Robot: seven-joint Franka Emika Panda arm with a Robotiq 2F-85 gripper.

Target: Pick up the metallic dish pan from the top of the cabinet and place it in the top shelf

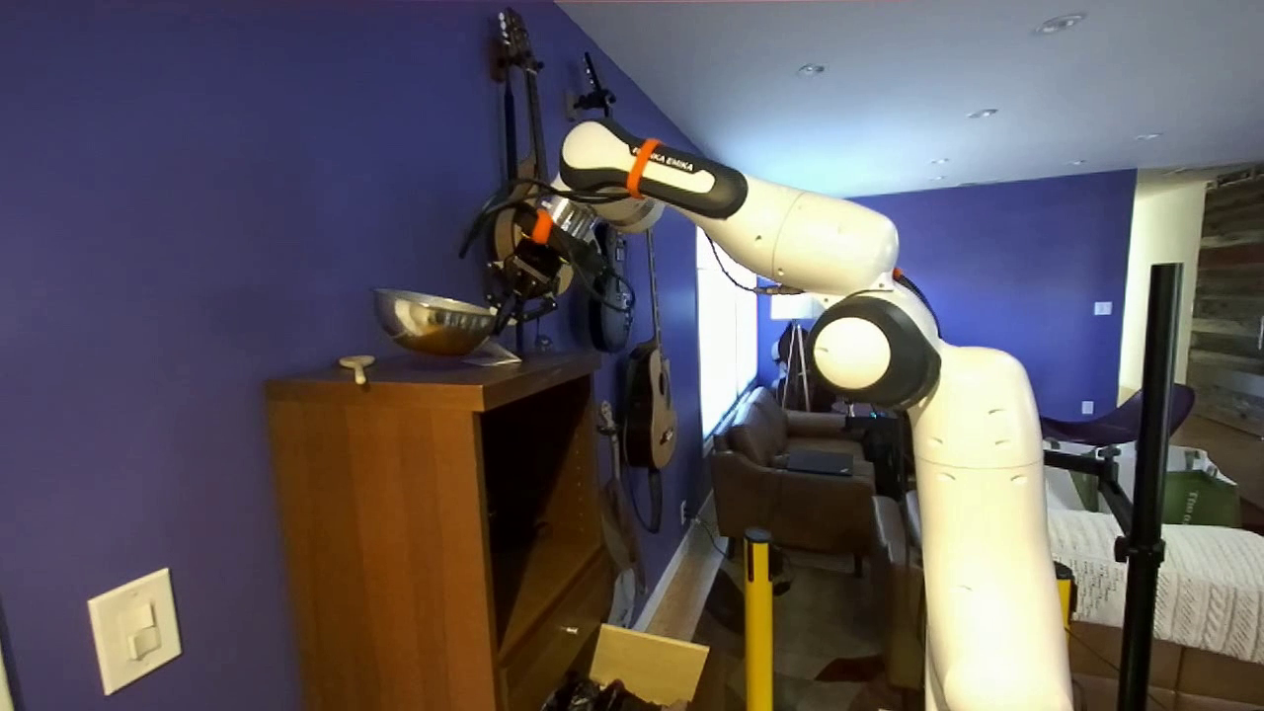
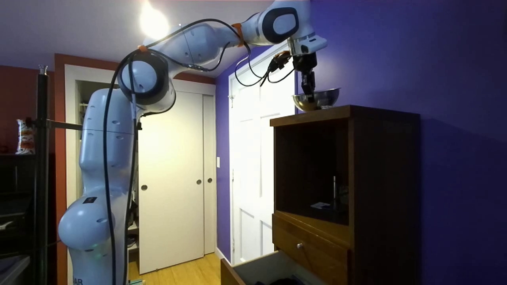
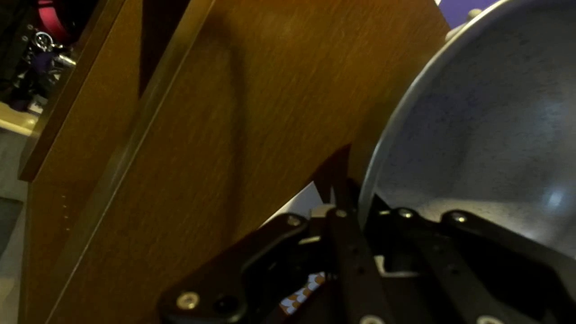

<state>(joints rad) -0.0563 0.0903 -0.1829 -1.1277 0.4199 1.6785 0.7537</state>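
Note:
The metallic dish pan [image 1: 434, 324] is a shiny silver bowl on top of the brown cabinet [image 1: 385, 513]. It also shows in an exterior view [image 2: 326, 97], with its rim slightly tilted. My gripper [image 1: 506, 314] points down at the pan's edge, as an exterior view [image 2: 310, 95] also shows. In the wrist view the gripper [image 3: 365, 213] has one finger inside and one outside the pan [image 3: 472, 135], shut on its rim. Whether the pan's bottom touches the cabinet top [image 3: 270, 112] is hard to tell. The top shelf [image 2: 305, 162] is a dark open compartment below the cabinet top.
A white card [image 1: 494, 354] lies beside the pan. A pale handle-like object [image 1: 356, 367] lies near the cabinet's side edge. A thin upright object [image 2: 334, 190] stands inside the shelf. A lower drawer [image 2: 273, 269] is pulled out. Guitars [image 1: 650, 405] hang on the wall.

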